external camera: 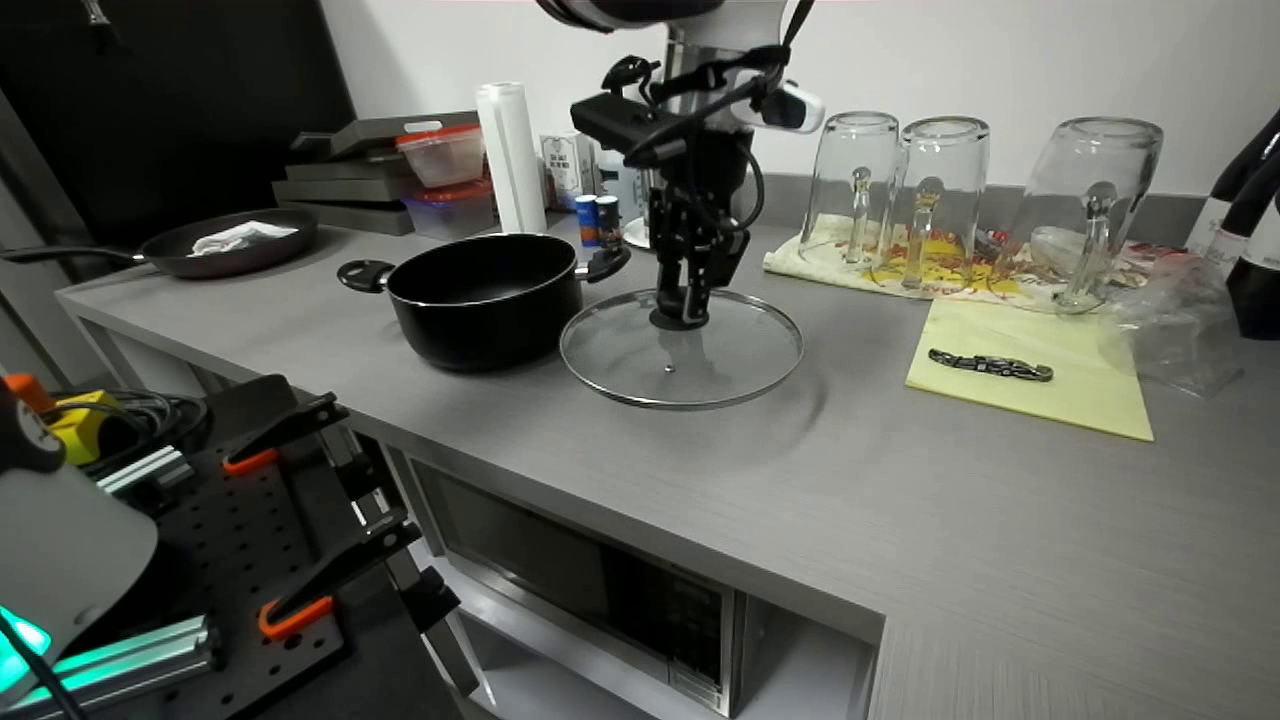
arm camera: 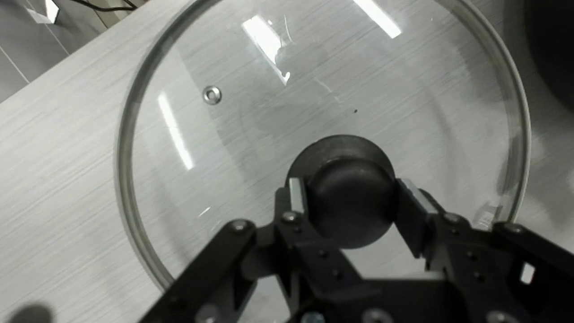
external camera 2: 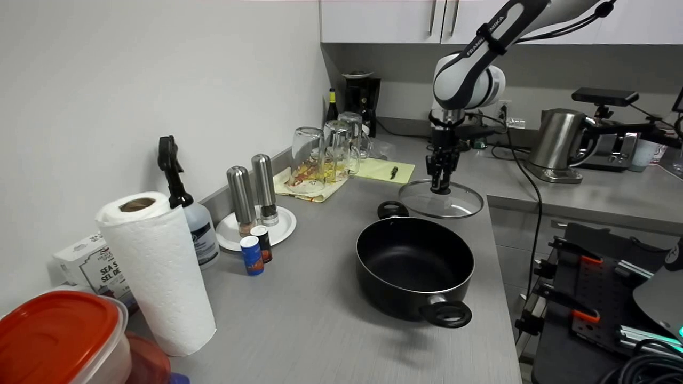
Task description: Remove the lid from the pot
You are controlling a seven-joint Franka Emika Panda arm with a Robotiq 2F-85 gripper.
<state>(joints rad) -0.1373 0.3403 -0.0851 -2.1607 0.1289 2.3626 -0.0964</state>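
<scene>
The lid [external camera: 640, 345] is directly below my gripper [arm camera: 352, 197], its dark knob [arm camera: 352, 211] caught between the two fingers [arm camera: 309, 244]. Through the wrist view I see them drawn in narrow, one pad [arm camera: 297, 196] against each side of the knob, while the clear glass [arm camera: 251, 134] spreads around them, most of it ahead in that picture. Its metal rim [arm camera: 125, 175] clears the counter [external camera: 800, 500] under the gripper.

The pot [external camera: 480, 325] stands just beside the lid, to the gripper's left as I look through an exterior view, uncovered, its black inside in plain sight. My wrist view shows a narrow strip of counter between the rim and the pot's dark edge, at upper right. In an exterior view one pot handle [external camera 2: 393, 204] points back toward the lid and the fingers.

In an exterior view, behind the gripper and off to its right, I have three glass mugs [external camera: 845, 190], with a yellow sheet [external camera: 1060, 405] in front of them and a small dark object [external camera: 990, 366] lying on it. Well to the gripper's left, beyond the pot, is a frying pan [external camera: 235, 267] holding a crumpled white item [external camera: 240, 237].
</scene>
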